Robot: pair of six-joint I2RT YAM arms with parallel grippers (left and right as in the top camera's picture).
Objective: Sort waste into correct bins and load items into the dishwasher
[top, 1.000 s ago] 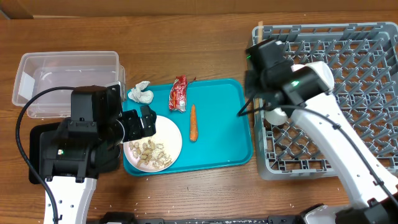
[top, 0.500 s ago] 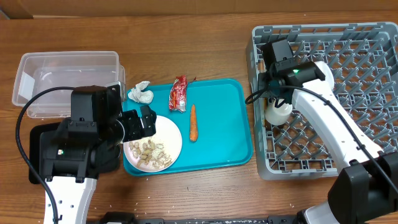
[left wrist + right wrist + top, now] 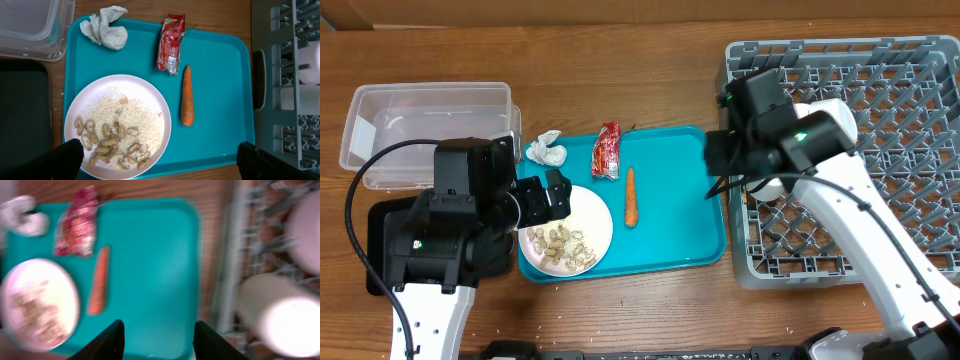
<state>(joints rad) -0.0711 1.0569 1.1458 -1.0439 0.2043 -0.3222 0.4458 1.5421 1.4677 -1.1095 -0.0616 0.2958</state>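
Note:
A teal tray (image 3: pixel 670 230) holds a white plate (image 3: pixel 599 219) of rice and peanuts, a carrot (image 3: pixel 631 195), a red wrapper (image 3: pixel 607 150) and a crumpled napkin (image 3: pixel 546 150). The grey dish rack (image 3: pixel 880 130) stands at the right with a white cup (image 3: pixel 766 185) in it. My left gripper (image 3: pixel 160 160) is open and empty above the plate (image 3: pixel 115 120). My right gripper (image 3: pixel 159 340) is open and empty over the tray's right edge (image 3: pixel 150 280); its view is blurred and shows the carrot (image 3: pixel 98 280) and the cup (image 3: pixel 285 315).
A clear plastic bin (image 3: pixel 425 130) stands at the back left, a black bin (image 3: pixel 385 245) under my left arm. The tray sits between the bins and the rack.
My right arm went to the rack beside the cup, then swung back left over the tray's right edge. The left arm has not moved.

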